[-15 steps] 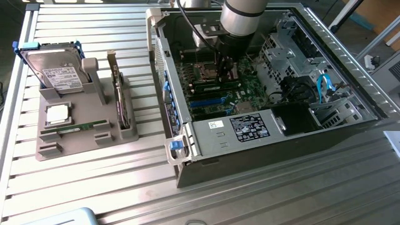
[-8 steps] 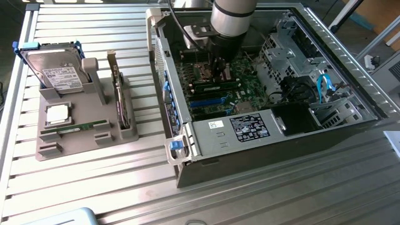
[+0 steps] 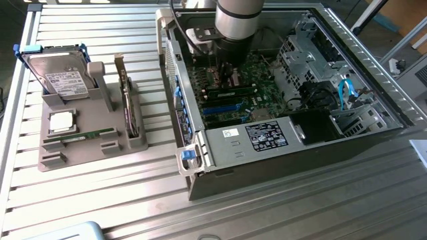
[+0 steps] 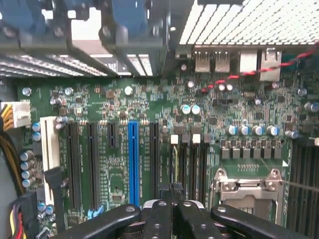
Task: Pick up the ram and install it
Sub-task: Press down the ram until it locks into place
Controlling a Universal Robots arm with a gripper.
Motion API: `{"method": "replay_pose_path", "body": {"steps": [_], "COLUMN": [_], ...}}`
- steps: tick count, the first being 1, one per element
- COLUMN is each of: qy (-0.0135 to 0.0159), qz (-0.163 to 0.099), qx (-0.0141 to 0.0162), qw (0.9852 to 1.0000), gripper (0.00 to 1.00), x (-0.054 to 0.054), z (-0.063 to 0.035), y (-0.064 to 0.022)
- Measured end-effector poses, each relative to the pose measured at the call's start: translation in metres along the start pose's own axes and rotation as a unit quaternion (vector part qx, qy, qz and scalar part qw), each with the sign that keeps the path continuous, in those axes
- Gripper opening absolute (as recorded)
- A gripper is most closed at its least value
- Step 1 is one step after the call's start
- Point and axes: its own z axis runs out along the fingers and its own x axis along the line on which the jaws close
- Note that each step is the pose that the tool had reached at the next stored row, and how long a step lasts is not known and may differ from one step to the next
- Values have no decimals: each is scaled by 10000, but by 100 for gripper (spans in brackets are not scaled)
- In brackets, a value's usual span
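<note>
The ram (image 3: 230, 93) is sitting inside the open computer case (image 3: 373, 75), a long, thin dark-green stick lying along the memory slots (image 4: 192, 164) of the motherboard (image 4: 99, 99). In the wrist view it is showing edge-on (image 4: 174, 162), a narrow sliver with a yellowish line, so its chips are hard to make out.

The claw (image 3: 227, 72) is hanging just at the ram's 12 o'clock in the exterior view. Its black fingers (image 4: 159, 219) are pressing together, fully closed, with the tips (image 4: 172, 191) right at the stick's upper edge. They are not pinching the ram; whether they are touching it cannot be told, since the fingers are covering that spot. The arm's silver and black wrist (image 3: 238, 20) is blocking the upper part of the board.

A glossy blue expansion slot (image 4: 133, 164) is running parallel to the ram, with black slots beside it. A metal processor socket (image 4: 246, 186) is lying on its other side. A silver-grey power supply (image 3: 267, 136) with a white label is sitting at the case's 6 o'clock.

At the case's 9 o'clock, well apart, a grey moulded holder (image 3: 60, 160) is resting on the ribbed metal desk (image 3: 133, 200). It is carrying a hard drive (image 3: 59, 75), a square silver chip (image 3: 61, 121) and a thin green strip (image 3: 93, 134).
</note>
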Motion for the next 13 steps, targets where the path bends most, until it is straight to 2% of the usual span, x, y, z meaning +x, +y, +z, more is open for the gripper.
{"method": "replay_pose_path", "body": {"steps": [5,10,13], "qy": [-1,0,0], "qz": [0,0,0], "qx": [56,59,59], "qw": [10000,10000,10000], "gripper": [10,10,10], "x": [0,0,-2], "z": [-9,-9,-11], "y": [120,126,163]}}
